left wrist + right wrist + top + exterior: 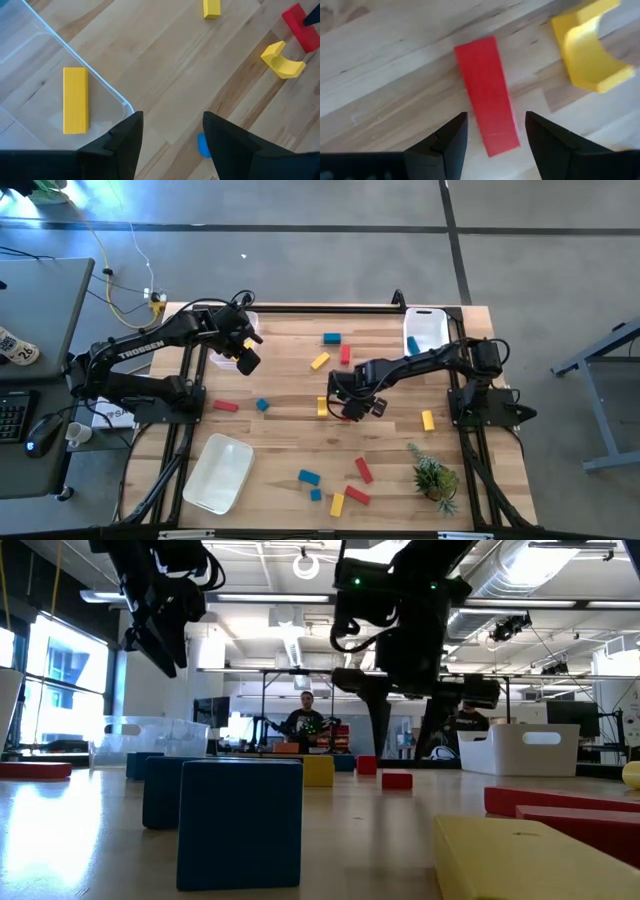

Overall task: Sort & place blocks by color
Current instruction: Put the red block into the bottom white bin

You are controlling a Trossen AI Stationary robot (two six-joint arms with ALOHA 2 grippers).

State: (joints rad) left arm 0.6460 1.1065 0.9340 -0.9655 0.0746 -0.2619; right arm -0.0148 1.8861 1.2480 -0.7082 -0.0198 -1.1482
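Observation:
My right gripper (350, 408) is open, low over the middle of the table. Its fingers stand on either side of a red bar (487, 115) that lies flat on the wood, without touching it. A yellow arch block (592, 50) lies just beside the bar. My left gripper (245, 352) is open and empty, raised over the edge of a clear bin (232, 350) at the far left. A yellow bar (75, 100) lies flat in that bin. Other red, yellow and blue blocks lie scattered on the table.
A white bin (425, 330) stands at the far right and a white tray (218, 472) at the near left. A small green plant (435, 477) stands at the near right. Loose blocks lie far-centre (331, 338) and near-centre (337, 504). A blue cube (202, 145) lies below my left gripper.

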